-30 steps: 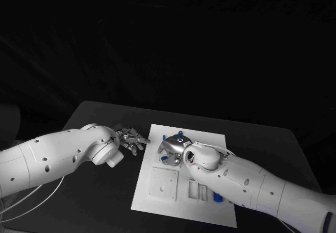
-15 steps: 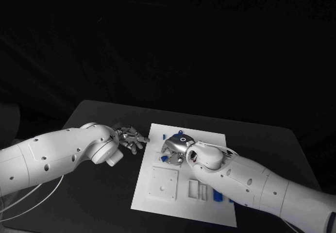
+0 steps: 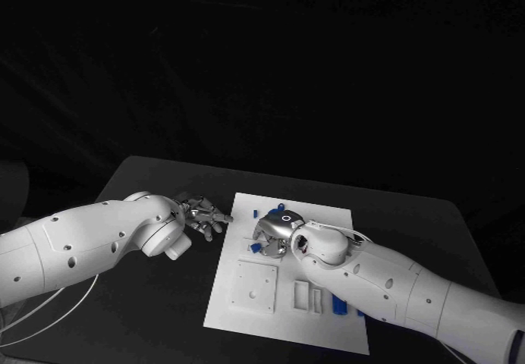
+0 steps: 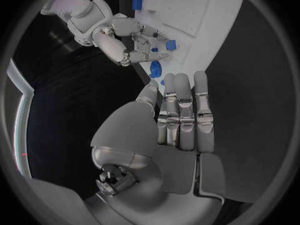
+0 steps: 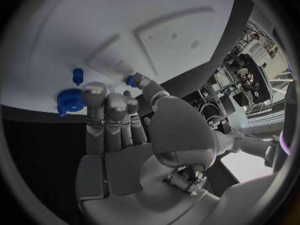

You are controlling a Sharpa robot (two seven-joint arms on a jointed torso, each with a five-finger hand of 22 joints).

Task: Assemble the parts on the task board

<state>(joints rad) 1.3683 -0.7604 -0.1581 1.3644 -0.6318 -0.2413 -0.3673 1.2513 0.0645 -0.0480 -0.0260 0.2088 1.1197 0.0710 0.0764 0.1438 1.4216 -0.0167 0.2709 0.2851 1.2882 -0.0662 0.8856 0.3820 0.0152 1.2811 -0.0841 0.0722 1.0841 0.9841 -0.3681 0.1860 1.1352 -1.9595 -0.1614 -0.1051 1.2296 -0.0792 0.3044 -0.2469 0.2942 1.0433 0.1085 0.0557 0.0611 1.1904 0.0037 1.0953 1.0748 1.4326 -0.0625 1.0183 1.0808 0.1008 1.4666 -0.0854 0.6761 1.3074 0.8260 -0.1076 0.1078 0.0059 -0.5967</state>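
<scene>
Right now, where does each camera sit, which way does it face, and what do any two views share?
Head view: on the robot's head, looking down at the task board; both arms enter, left hand beside the board, right hand over it.
Left wrist view: behind the left hand, facing the board and the right hand.
Right wrist view: behind the right hand, facing the board.
All three share the board and the right hand.

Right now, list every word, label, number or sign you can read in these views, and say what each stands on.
None: no readable text on the task board, the blue parts, the left hand or the right hand.
</scene>
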